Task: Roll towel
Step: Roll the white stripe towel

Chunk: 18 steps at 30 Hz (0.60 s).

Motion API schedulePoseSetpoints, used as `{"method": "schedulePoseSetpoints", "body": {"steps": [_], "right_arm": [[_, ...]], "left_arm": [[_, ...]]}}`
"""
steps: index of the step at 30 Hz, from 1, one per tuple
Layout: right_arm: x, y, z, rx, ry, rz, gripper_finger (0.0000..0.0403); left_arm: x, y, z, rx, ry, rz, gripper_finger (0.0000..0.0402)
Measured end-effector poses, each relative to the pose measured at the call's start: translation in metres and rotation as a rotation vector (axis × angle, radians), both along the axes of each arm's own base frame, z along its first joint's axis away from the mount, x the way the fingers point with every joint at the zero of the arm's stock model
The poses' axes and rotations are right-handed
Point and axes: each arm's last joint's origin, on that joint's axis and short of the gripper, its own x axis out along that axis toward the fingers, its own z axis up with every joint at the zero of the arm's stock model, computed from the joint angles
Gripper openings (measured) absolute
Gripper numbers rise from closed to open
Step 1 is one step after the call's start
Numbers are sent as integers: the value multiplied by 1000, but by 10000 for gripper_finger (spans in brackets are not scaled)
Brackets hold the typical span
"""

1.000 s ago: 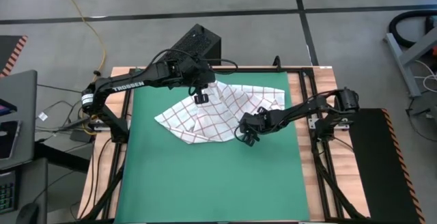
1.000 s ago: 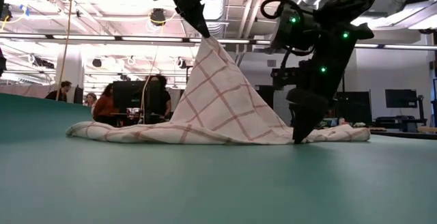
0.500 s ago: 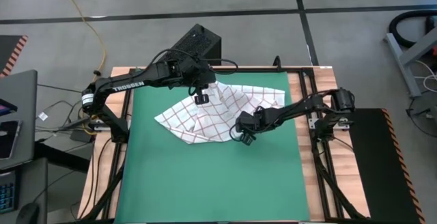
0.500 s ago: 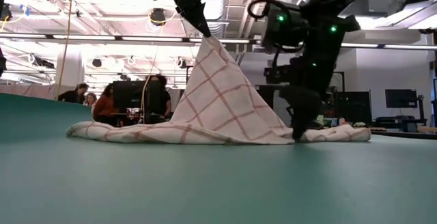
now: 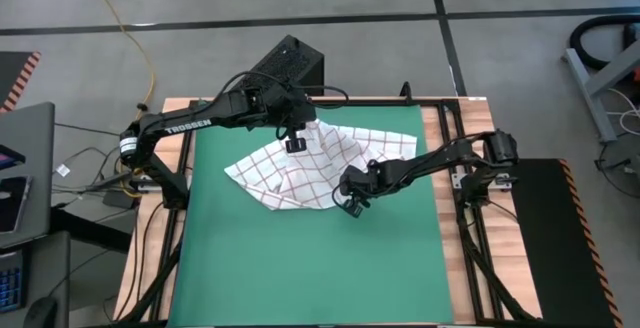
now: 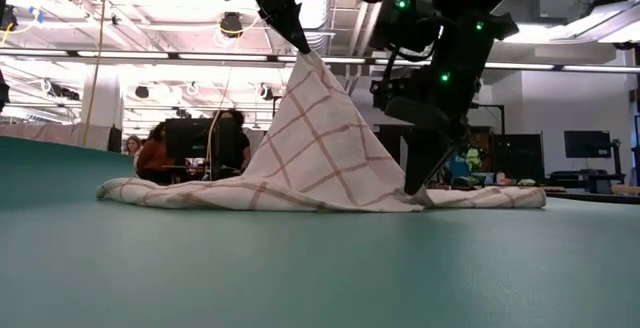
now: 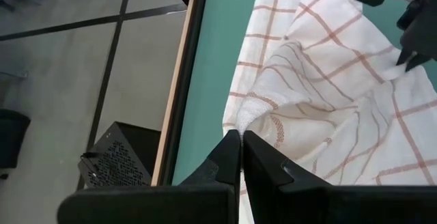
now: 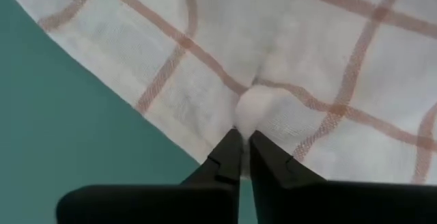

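Right end effector [image 5: 350,204] shifted, now pinching towel [image 5: 300,168].

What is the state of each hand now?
Left hand: closed on the towel, holding it up.
Right hand: closed on the towel's edge.

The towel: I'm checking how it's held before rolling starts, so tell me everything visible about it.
The towel is thin white cloth with a red grid, crumpled on the green mat. The left gripper, shut, pinches one part and holds it up into a tent-like peak. The right gripper, shut, nips a fold at its near edge low by the mat. The rest lies wrinkled and unrolled.
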Motion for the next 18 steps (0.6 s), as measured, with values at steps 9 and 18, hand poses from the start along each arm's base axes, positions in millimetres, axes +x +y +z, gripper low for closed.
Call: {"method": "schedulePoseSetpoints", "body": {"steps": [9,18], "right_arm": [[2,1,0,28,-16,9,90],[2,1,0,59,-26,-3,180]], "left_arm": [[0,0,0,1,-3,0,0],[0,0,0,1,-3,1,0]]}}
